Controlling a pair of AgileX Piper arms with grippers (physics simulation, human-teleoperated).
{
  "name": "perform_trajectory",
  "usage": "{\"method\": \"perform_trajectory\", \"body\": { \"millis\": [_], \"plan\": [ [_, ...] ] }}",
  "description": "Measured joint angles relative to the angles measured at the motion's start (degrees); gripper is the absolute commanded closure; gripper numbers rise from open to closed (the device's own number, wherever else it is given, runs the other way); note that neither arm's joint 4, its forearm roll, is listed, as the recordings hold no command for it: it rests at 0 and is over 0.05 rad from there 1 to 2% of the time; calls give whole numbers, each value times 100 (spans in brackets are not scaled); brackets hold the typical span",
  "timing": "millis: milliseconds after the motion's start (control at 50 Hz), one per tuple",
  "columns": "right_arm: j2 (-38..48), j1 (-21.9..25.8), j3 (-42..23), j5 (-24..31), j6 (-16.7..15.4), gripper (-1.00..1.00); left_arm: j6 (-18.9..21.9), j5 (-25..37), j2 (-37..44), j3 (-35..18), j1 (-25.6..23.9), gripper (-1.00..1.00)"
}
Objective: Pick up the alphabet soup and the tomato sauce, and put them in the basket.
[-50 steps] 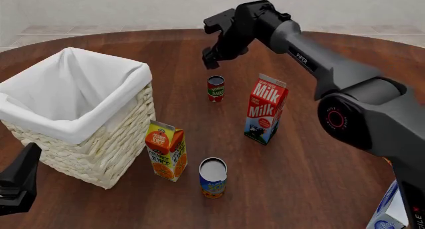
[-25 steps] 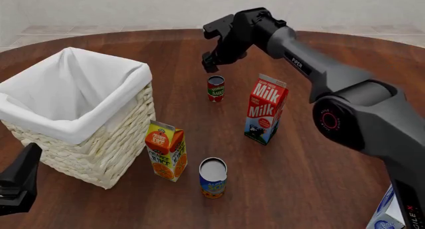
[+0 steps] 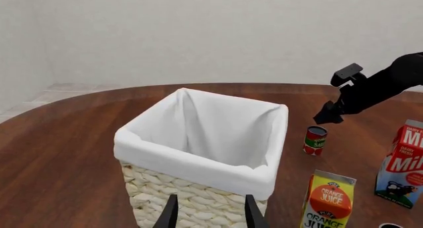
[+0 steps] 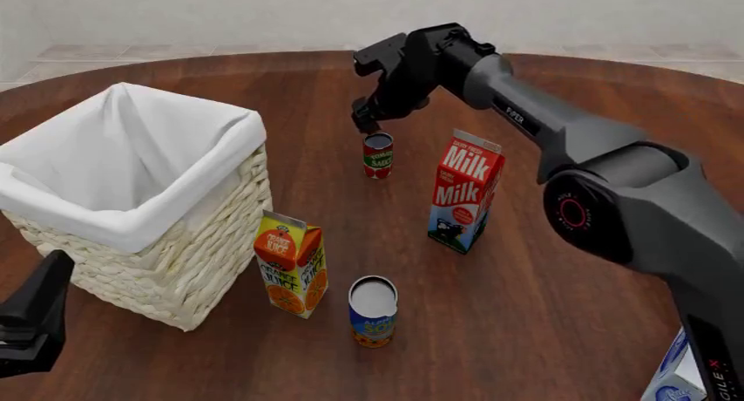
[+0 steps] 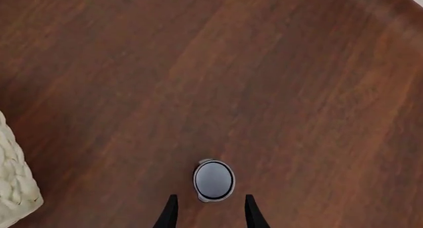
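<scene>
The right gripper (image 4: 368,120) was positioned directly above the tomato sauce (image 4: 378,154), with its fingers pointing down and spread wide enough to straddle the can; nothing was held between them. In the right wrist view, the two dark fingertips (image 5: 170,211) appeared on either side of the can's round top (image 5: 214,180), apart from it. The tomato sauce stood upright on the wooden table (image 4: 524,314), beyond the middle of the table and to the left of the milk carton (image 4: 466,190). The alphabet soup (image 4: 374,311) stood upright nearer the front edge, just to the right of the orange juice carton (image 4: 289,263). The basket (image 4: 134,200) occupied the left side of the table, with its white cloth lining folded over the rim; the orange juice carton stood beside its near right corner. The left gripper (image 3: 209,213) was held low at the near left, pointing toward the basket's woven wall, with its fingers (image 3: 254,212) parted and nothing between them. In the front view, only a dark portion of the left arm (image 4: 33,318) was visible at the lower left corner. A further blue-and-white carton (image 4: 675,370) was partly visible at the lower right edge of the front view.
</scene>
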Motion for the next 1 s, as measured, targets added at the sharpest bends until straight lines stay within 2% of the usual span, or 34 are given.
{"method": "perform_trajectory", "body": {
  "millis": [600, 1000],
  "plan": [
    [154, -3, 128, -153, -37, -100, -9, -10, 7, -1, 3, -100],
    [340, -54, -26, -108, -112, -100, -10, -11, 7, -1, 3, -100]
  ]
}}
